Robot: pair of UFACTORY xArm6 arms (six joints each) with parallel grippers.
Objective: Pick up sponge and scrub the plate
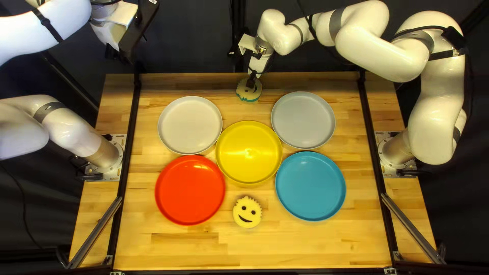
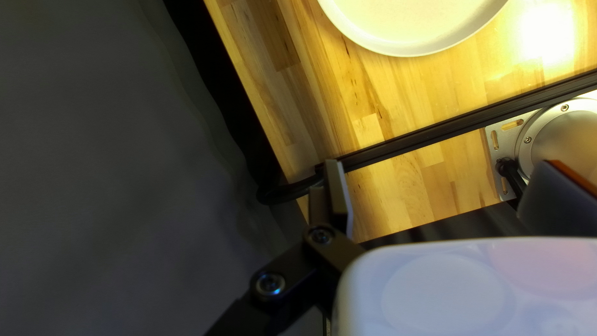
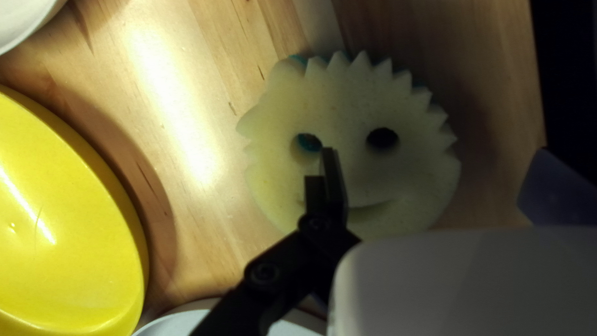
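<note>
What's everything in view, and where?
Plate: 1, off-white, far left
Plate: 1, grey, far right
Plate: 1, yellow, centre
Plate: 1, red, near left
Plate: 1, blue, near right
Smiley sponge: 1, pale yellow, near side
Smiley sponge: 1, cream and teal, far side
Table: 1, wood-coloured, under plates
Rails: 3, black, table's borders
Bars: 2, grey, near corners
Curtain: 1, dark, behind table
Arms: 2, white, bases left and right
End effectors: 2, black, one per arm

- I see part of a white plate (image 2: 413, 48) on the table (image 2: 398, 106), near a bright glare.
- A black rail (image 2: 460, 126) runs between it and my arm's base (image 2: 563, 140).
- A black cable (image 2: 283, 195) loops by the rail's end.
- A dark curtain (image 2: 112, 155) hangs beyond the table's edge.
</note>
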